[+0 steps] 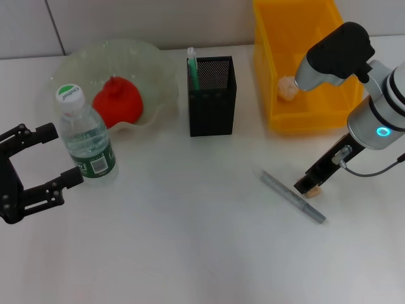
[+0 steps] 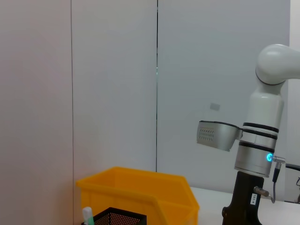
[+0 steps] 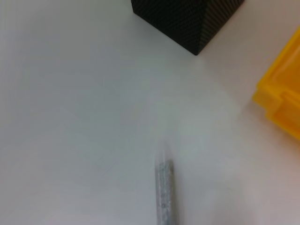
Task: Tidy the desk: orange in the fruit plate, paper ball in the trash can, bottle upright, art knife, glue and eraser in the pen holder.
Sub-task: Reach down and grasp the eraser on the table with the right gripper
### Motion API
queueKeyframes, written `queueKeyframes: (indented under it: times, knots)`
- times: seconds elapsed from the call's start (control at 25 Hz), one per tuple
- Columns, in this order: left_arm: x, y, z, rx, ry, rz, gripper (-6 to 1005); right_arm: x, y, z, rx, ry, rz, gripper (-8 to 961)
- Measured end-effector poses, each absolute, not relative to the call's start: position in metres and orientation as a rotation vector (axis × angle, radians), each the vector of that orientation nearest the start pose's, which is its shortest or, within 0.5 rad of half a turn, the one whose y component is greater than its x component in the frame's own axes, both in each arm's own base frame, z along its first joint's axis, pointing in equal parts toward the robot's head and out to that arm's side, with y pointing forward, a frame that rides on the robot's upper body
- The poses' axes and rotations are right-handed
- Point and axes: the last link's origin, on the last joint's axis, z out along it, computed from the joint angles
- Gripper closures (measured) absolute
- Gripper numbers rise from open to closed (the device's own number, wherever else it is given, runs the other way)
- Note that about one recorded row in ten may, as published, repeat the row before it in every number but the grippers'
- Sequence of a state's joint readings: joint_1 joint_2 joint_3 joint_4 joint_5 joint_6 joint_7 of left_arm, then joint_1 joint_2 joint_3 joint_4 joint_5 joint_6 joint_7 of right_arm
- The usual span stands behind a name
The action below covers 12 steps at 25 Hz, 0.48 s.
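Eraser step now. Right pincer (image 1: 308,188) down on the desk (image 1: 190,240), can't tell if it's clamped on the eraser (image 1: 313,192), just beside the art knife (image 1: 292,196). Next: make sure of the grip, lift, carry over to the pen holder (image 1: 212,95), drop in. Left pincer (image 1: 41,166) wide apart near the bottle (image 1: 85,136).

You can't see the top of the trash can (image 1: 297,63) in the head view, where the picture's edge cuts it off, and the right arm's housing covers part of its right wall. The eraser (image 1: 312,192) shows only as a tan sliver under the right hand (image 1: 308,185), so you cannot tell whether its fingers are closed on it. The left hand (image 1: 28,168) runs off the picture's left edge. In the right wrist view, the grey art knife (image 3: 164,192) is blurred and cut off, and only a corner of the pen holder (image 3: 187,21) appears. The green-capped stick (image 1: 192,66) in the holder is mostly hidden behind the mesh.
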State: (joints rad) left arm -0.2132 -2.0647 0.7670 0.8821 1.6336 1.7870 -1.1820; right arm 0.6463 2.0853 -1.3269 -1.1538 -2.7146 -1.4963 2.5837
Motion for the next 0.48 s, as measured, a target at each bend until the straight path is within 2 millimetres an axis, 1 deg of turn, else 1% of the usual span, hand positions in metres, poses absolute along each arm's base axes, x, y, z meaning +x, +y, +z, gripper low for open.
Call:
queueKeyframes:
  times: [0.48]
  knots:
    - [-0.2819,0.2575,0.0571,-2.564,-0.252,-0.926,170,0.2199,0.3638,-0.0083,-2.474,1.088,-0.624,417]
